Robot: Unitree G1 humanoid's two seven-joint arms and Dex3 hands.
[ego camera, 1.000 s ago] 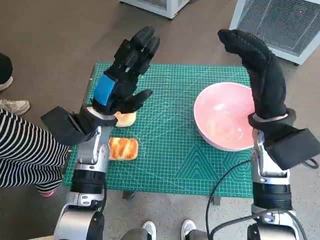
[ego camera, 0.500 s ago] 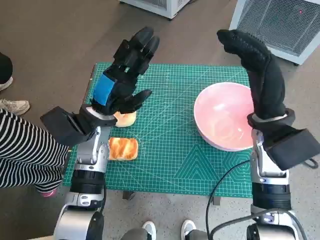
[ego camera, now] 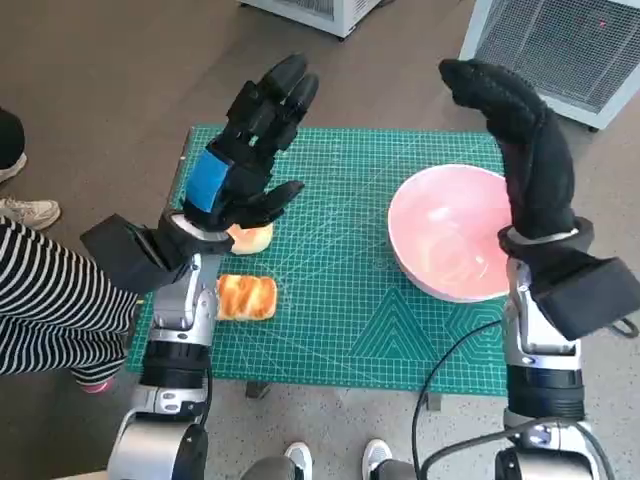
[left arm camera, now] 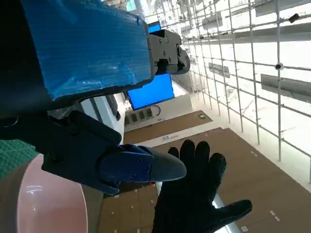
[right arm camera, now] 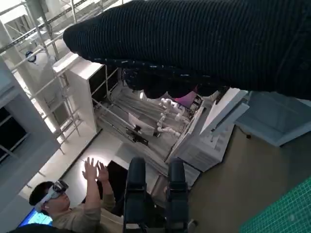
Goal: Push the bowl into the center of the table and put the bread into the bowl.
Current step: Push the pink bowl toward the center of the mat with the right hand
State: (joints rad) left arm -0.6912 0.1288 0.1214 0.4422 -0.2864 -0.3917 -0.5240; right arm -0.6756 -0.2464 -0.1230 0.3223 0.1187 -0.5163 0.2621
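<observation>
1. The pink bowl (ego camera: 452, 233) stands on the right part of the green mat (ego camera: 340, 300), with its right rim close to the mat's right edge. It is not yet in the center.
2. The bread (ego camera: 246, 297) lies on the left part of the mat, near the near edge. A second, paler piece of bread (ego camera: 250, 238) lies just beyond it and is partly hidden under your left hand (ego camera: 240, 165).
3. Your left hand is raised above the left part of the mat, with the fingers spread and holding nothing.
4. Your right hand (ego camera: 525, 150) is raised above the far right rim of the bowl, fingers stretched out, also empty. It does not touch the rim.
5. The bowl looks smooth, rigid and probably light, so I expect it slides easily on the mat. Push low on its right outer wall with the flat of the right hand; a push high on the rim may tip it.
6. Push slowly, because a light bowl can run too far or turn.
7. The bread looks soft and light, with a glossy crust. Take it by its two long sides with a gentle grip, so that you do not crush it.
8. Lower it into the bowl instead of dropping it.
</observation>
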